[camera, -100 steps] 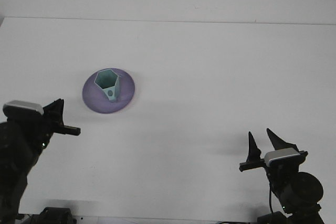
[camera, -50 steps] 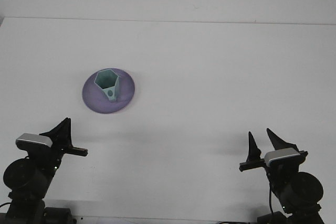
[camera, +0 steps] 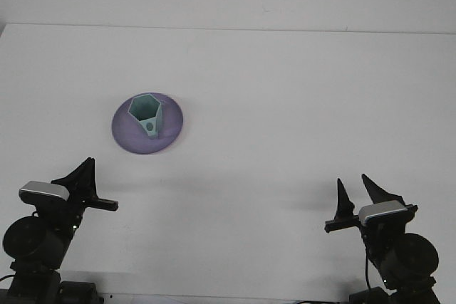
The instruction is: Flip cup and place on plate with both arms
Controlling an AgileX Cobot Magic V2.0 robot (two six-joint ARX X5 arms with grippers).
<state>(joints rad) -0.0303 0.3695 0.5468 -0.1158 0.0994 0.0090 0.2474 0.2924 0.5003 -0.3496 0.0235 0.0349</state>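
A pale teal five-sided cup (camera: 147, 117) stands upright, mouth up, on a round purple plate (camera: 171, 124) at the left middle of the white table. My left gripper (camera: 90, 183) sits low near the front left edge, well below the plate, closed with nothing between its fingers. At the front right, my right gripper (camera: 355, 192) points level and away from me, open and empty, far from the plate.
The white table (camera: 285, 105) runs back to a pale wall at the top. Both arm bases rest at the front edge, one in each lower corner.
My left arm has dropped at the front left edge, then barely shifted. The right arm, cup and plate have not moved.
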